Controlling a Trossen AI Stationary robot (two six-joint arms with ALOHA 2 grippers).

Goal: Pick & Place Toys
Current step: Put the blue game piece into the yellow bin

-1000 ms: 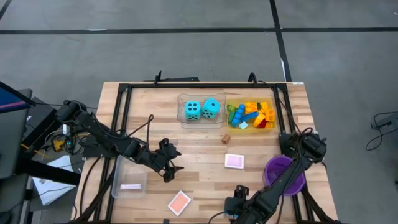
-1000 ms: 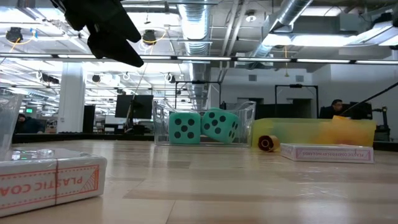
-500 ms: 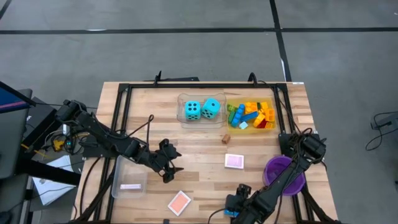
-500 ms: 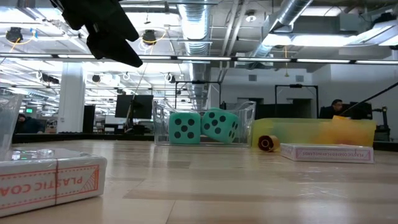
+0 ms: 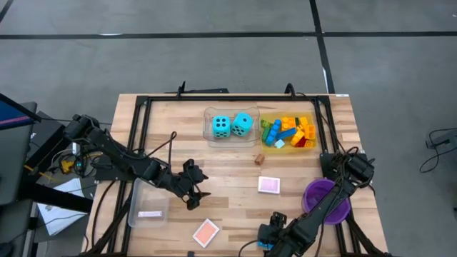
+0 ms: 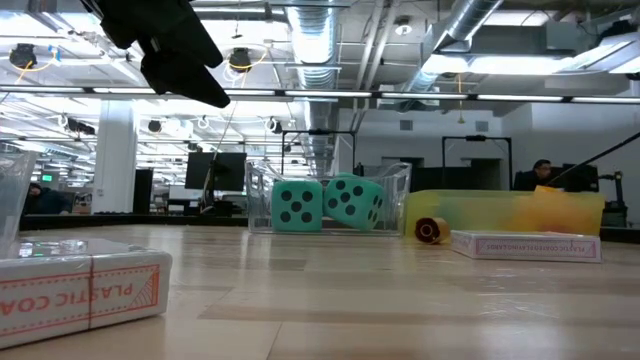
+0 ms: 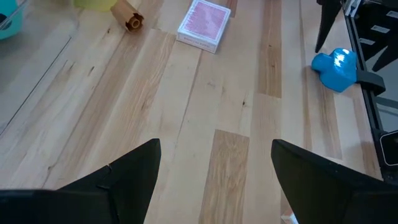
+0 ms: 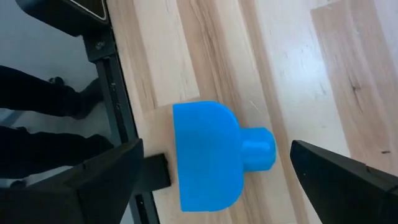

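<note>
Hovering low over a blue toy piece (image 8: pixel 214 155) at the six o'clock edge of the worktop (image 5: pixel 235 160), the right tool (image 5: pixel 275 235) is standing with its fingers spread wide to either side of the piece and is not yet touching it; the likeliest failure, as a judgement, is a closing finger nudging the piece off this edge, since it is lying right beside the black frame rail (image 8: pixel 115 118) with little wood left behind it; a second risk is the rounded stub on the piece letting it twist out of a shallow pinch.

The right arm is reaching back toward six o'clock, folded past the purple bowl (image 5: pixel 327 202) at about four o'clock; the left tool (image 5: pixel 193 187) is waiting above bare wood near nine o'clock from the centre, its fingers also spread and holding nothing, pointing toward the pink tile (image 5: pixel 269 185) and the small brown roll (image 7: pixel 129 15).

Elsewhere, the two turquoise dice (image 5: pixel 232 125) are sitting in a clear tray (image 5: pixel 210 135) at twelve o'clock; the coloured bricks (image 5: pixel 289 132) are filling the yellow tray just beside it at one o'clock; an orange tile (image 5: pixel 206 232) is lying near six o'clock; another clear tray (image 5: pixel 136 207) is lying at eight o'clock.
</note>
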